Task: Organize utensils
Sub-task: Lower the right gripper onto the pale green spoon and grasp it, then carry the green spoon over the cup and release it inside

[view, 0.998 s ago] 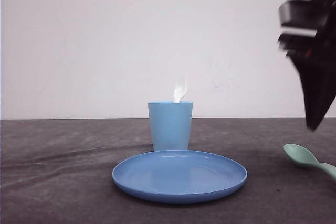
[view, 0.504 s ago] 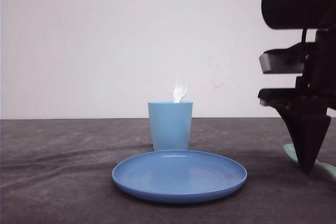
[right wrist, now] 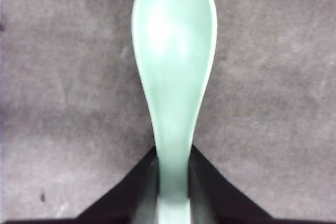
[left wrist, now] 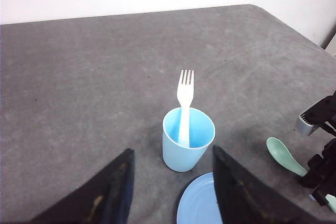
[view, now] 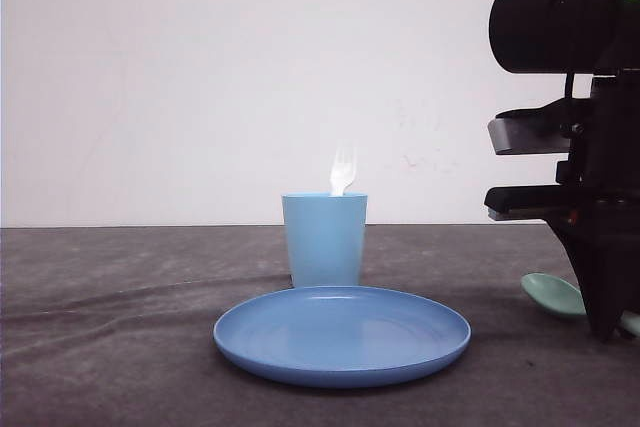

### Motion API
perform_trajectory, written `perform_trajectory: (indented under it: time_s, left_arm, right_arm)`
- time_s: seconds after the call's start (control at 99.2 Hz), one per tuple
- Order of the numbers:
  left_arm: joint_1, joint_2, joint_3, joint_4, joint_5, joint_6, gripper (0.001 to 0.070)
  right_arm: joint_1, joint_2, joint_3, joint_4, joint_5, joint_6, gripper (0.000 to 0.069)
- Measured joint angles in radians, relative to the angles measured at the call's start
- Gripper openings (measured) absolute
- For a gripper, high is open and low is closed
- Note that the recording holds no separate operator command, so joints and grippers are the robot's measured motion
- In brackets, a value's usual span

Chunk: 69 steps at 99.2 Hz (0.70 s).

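Observation:
The white fork [view: 343, 172] stands tines up inside the light blue cup [view: 324, 242] at the table's middle. On the cloth at the right lies the mint-green spoon [view: 553, 294], its bowl pointing left. My right gripper [view: 605, 327] is down at the table and shut on the spoon's handle. In the right wrist view both fingers press the handle of the spoon [right wrist: 174, 51], with the gripper [right wrist: 173, 182] just behind the bowl. My left gripper [left wrist: 172, 153] hangs open high above the cup [left wrist: 186, 156] and fork [left wrist: 185, 95], holding nothing.
A round blue plate [view: 342, 332] lies in front of the cup, its rim close to the cup's base. The grey cloth covers the table, whose far right corner [left wrist: 273, 14] is rounded. A white wall stands behind.
My right arm came down from above onto the spoon and shut on its handle. The spoon's bowl slid slightly left. Fork, cup and plate stayed put.

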Motion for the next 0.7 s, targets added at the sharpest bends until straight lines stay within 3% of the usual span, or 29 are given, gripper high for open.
perform_trajectory:
  time_s: [0.171, 0.343, 0.494, 0.695]
  left_arm:
    - [0.0, 0.0, 0.0, 0.0, 0.0, 0.0, 0.0276]
    - [0.0, 0.0, 0.0, 0.0, 0.0, 0.0, 0.0276]
    - [0.0, 0.0, 0.0, 0.0, 0.0, 0.0, 0.0276]
    - [0.0, 0.0, 0.0, 0.0, 0.0, -0.004, 0.0276]
  right_arm:
    - [0.001, -0.081, 0.017, -0.005, 0.002, -0.016, 0.0074]
    - [0.028, -0.174, 0.145, 0.05, 0.01, -0.055, 0.0074]
    - [0.087, -0.192, 0.255, 0.219, 0.01, -0.099, 0.0071]
    - [0.157, -0.122, 0.261, 0.538, 0.01, -0.156, 0.0064]
